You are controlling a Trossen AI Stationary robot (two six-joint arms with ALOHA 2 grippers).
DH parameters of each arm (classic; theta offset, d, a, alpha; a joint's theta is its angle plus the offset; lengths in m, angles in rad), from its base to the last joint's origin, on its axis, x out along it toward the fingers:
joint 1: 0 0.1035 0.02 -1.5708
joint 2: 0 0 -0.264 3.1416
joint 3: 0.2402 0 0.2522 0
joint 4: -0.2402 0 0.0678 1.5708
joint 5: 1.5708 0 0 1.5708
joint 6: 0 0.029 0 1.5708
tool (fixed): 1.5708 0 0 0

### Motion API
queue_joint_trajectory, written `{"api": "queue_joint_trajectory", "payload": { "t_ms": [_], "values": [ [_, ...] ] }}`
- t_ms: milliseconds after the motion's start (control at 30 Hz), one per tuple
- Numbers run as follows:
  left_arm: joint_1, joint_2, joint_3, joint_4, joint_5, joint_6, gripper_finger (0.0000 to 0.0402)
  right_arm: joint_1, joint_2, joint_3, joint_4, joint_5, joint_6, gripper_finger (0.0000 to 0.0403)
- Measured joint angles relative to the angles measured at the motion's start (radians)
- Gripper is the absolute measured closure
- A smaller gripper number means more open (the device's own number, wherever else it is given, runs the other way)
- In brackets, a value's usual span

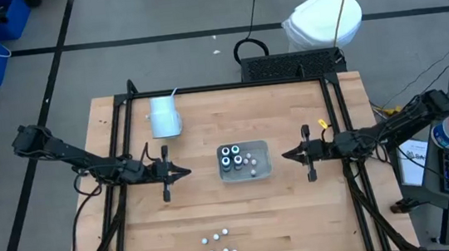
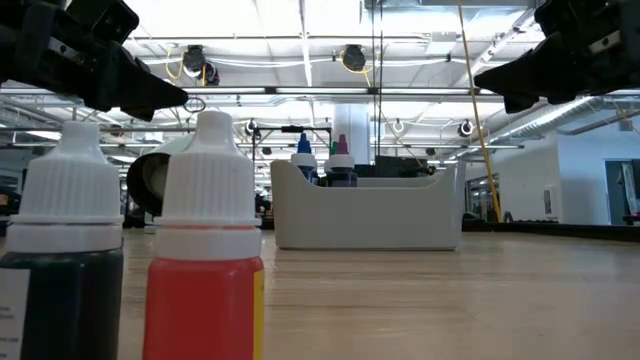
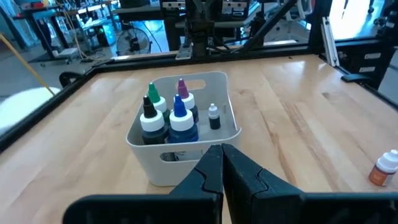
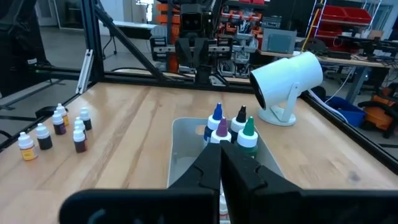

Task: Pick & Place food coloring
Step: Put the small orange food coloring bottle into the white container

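The food coloring is split in two lots. Several larger bottles (image 1: pixel 231 156) with coloured tips stand in the grey tray (image 1: pixel 264 171) at the table's middle, and a few small ones (image 1: pixel 251 161) are beside them. Several small white-capped bottles (image 1: pixel 219 245) stand on the table near its front edge. The low view shows two of these close up, one dark (image 2: pixel 65 260) and one red (image 2: pixel 205 270). My left gripper (image 1: pixel 186 172) is shut, left of the tray and above the table. My right gripper (image 1: pixel 286 155) is shut, right of the tray. Both point at the tray and hold nothing.
A white lamp-like device stands on its base at the back left of the table, its opening toward the tray in the right wrist view (image 4: pixel 289 78). A black frame (image 1: pixel 229 86) runs round the table. Bare wood (image 1: pixel 317 208) lies between the tray and the front bottles.
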Motion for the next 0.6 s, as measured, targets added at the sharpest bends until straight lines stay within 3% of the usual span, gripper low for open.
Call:
{"api": "queue_joint_trajectory", "payload": {
  "t_ms": [233,367,467,600],
  "values": [
    [0.000,0.000,0.000,0.000,0.000,-0.106,0.0394,0.000,0.000,0.000,-0.027,-0.001,-0.018,0.0403],
    [-0.009,0.000,0.024,-0.029,-0.001,-0.249,0.0394,0.000,0.000,0.000,-0.023,-0.001,-0.058,0.0403],
    [-0.067,0.022,0.146,-0.250,-0.037,-0.401,0.0397,0.000,0.000,0.000,-0.012,-0.001,-0.066,0.0403],
    [-0.215,0.174,0.385,-0.635,-0.104,-0.586,0.0398,0.000,0.000,0.000,-0.007,-0.001,-0.045,0.0403]
  ]
}}
